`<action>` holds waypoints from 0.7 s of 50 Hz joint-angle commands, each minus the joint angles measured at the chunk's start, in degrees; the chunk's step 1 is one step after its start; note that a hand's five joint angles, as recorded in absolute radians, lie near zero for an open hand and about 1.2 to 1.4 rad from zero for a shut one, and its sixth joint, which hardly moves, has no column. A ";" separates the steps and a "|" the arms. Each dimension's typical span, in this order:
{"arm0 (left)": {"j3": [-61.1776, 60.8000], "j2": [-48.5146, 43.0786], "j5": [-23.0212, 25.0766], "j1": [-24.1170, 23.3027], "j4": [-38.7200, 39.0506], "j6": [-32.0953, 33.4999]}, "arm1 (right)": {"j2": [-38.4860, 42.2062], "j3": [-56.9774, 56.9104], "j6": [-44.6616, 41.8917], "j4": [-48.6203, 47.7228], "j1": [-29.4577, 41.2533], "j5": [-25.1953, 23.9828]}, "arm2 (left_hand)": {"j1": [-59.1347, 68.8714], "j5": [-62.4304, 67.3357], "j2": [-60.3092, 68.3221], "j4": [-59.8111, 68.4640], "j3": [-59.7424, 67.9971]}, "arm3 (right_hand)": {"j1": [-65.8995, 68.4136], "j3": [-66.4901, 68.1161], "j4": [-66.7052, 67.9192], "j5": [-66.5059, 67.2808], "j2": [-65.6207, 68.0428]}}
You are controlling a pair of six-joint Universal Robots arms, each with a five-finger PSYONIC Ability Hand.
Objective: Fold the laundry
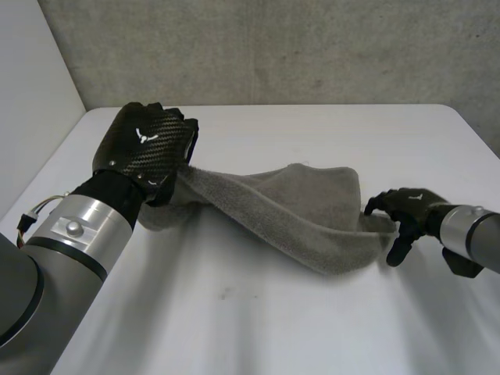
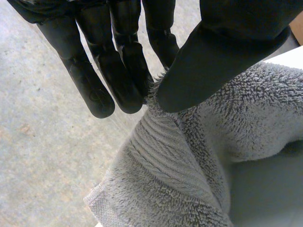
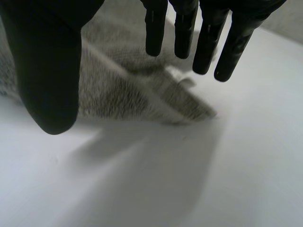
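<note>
Stretching from the left hand (image 1: 148, 144), which pinches its end, the towel (image 1: 289, 203) stops under the right hand (image 1: 408, 207), fingers (image 3: 207, 47) spread and empty.

Carbon-weave left hand (image 1: 148, 144), perhaps white-marked

Towel (image 1: 297, 211) partly hidden (behind left hand (image 1: 148, 147)).

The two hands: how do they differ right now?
The left hand pinches the towel between thumb and fingers; the right hand is open, gripping nothing. The left hand holds its end lifted; the right hand is by the end lying on the table. Both are black.
</note>
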 commanded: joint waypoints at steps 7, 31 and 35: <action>2.37 0.64 -0.13 0.05 0.02 -0.07 | 5.79 -1.39 3.71 -8.60 1.61 0.39 | 12.69 10.92 10.31 10.25 10.36 | 62.25 59.33 59.28 59.61 59.74; 24.68 0.32 0.31 6.38 -28.06 2.30 | -27.53 -11.33 -24.08 18.25 -1.47 0.56 | 12.69 10.92 10.31 10.25 10.36 | 62.26 59.33 59.28 59.61 59.74; 26.54 -5.95 0.31 6.21 -35.22 5.29 | -25.59 -11.15 -28.79 19.77 1.79 2.76 | 12.69 10.92 10.31 10.25 10.36 | 62.26 59.33 59.28 59.61 59.74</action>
